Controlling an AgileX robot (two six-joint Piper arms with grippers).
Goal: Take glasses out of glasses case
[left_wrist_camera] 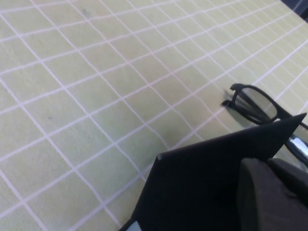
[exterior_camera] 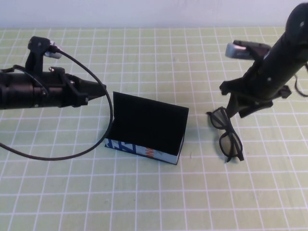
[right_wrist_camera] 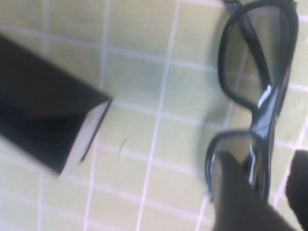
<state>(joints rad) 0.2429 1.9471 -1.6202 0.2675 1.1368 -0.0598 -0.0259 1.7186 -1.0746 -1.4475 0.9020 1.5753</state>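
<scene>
A pale green mat (exterior_camera: 159, 192) with a white grid covers the table

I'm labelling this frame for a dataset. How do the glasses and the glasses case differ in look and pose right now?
The glasses case is a boxy shape standing open with its lid up; the glasses are a thin frame lying on the table to the case's right. The case shows a white printed side; the glasses are all black. The right gripper is at the glasses, the left gripper by the case lid. Both are mostly black.
</scene>
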